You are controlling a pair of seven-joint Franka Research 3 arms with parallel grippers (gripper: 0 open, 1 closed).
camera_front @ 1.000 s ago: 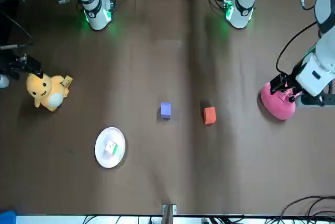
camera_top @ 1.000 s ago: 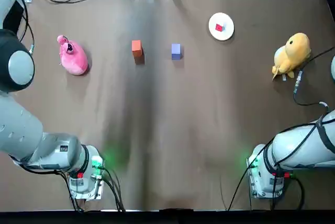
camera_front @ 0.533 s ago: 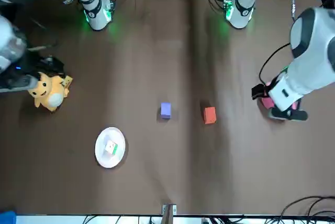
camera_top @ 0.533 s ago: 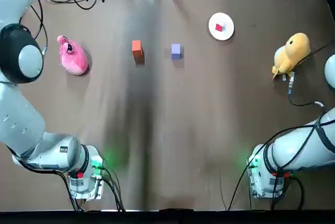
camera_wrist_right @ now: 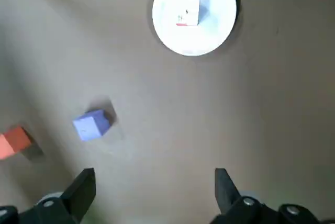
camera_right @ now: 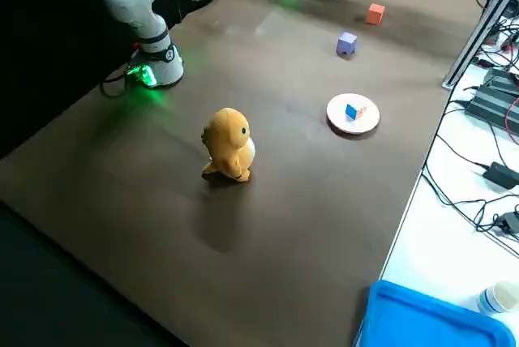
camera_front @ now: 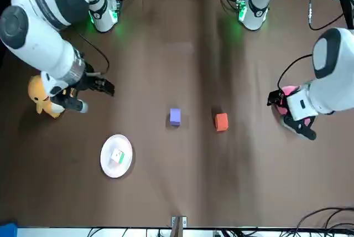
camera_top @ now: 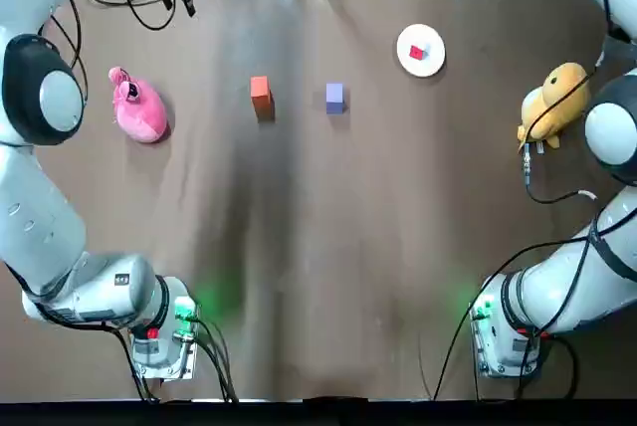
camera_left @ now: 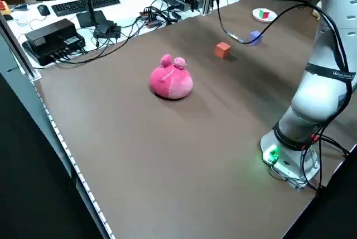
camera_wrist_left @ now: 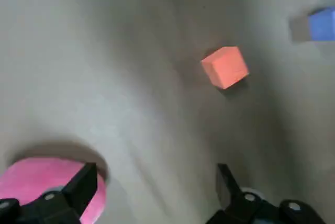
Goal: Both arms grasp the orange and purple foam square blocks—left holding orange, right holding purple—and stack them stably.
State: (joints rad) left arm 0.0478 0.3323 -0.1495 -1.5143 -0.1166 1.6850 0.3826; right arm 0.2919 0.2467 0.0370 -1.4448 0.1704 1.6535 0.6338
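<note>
A round white plate on the far right part of the brown worktop carries one small multicoloured cube at its middle, the only container on the worktop and the only thing in it. The orange foam square block and the purple foam square block lie flat on the far half of the worktop, side by side but apart, orange toward the robot's left and purple toward its right, with the plate beyond the purple block on the right. Neither block is touched. The left gripper hangs raised over the left side of the worktop, above the pink plush toy, whose rounded body shows under one finger in the left wrist view; its jaws stand wide apart and hold nothing, and the orange block sits well ahead of them. The right gripper hangs raised over the right side, near the yellow plush duck; its jaws are likewise spread wide and empty, with the plate and the purple block both on the worktop below it.
</note>
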